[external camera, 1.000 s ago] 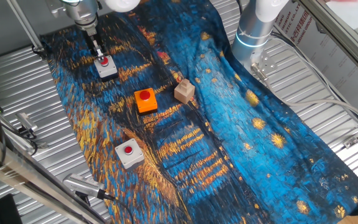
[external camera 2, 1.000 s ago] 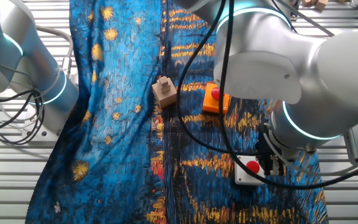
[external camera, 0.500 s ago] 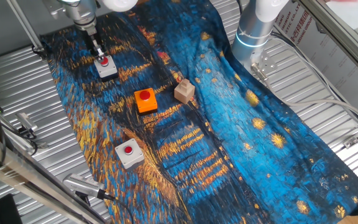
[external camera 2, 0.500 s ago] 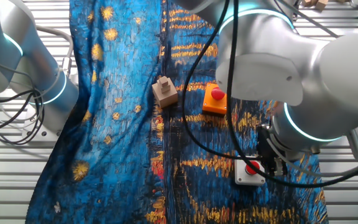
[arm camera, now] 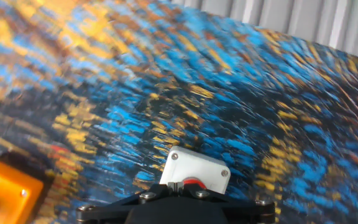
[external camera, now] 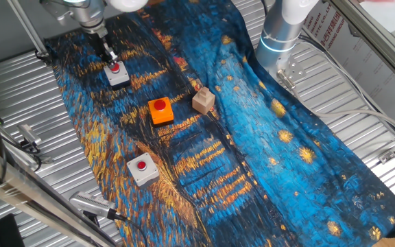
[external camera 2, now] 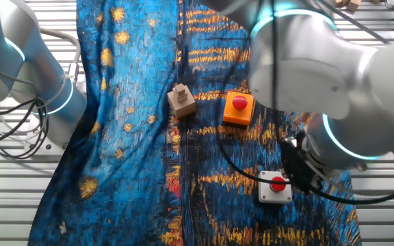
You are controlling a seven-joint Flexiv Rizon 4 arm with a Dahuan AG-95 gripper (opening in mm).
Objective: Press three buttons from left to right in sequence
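Gripper (external camera: 110, 57): I see it hanging just above the far grey button, tips at the button's far-left edge. The fingers are closed.

Far grey button (external camera: 117, 73): light grey box with red cap, at the far left of the cloth in one fixed view. In the hand view it (arm camera: 194, 169) sits just past the black gripper body.

Orange button (external camera: 160, 110): mid-cloth, between the two grey ones, well apart from the gripper.

Near grey button (external camera: 142, 169): near edge of the cloth, alone.

Wooden block (external camera: 203, 100): tan, just right of the orange button, not touching it.

Cloth (external camera: 266, 158): blue and gold print, draped over the ribbed metal table (external camera: 33, 137).
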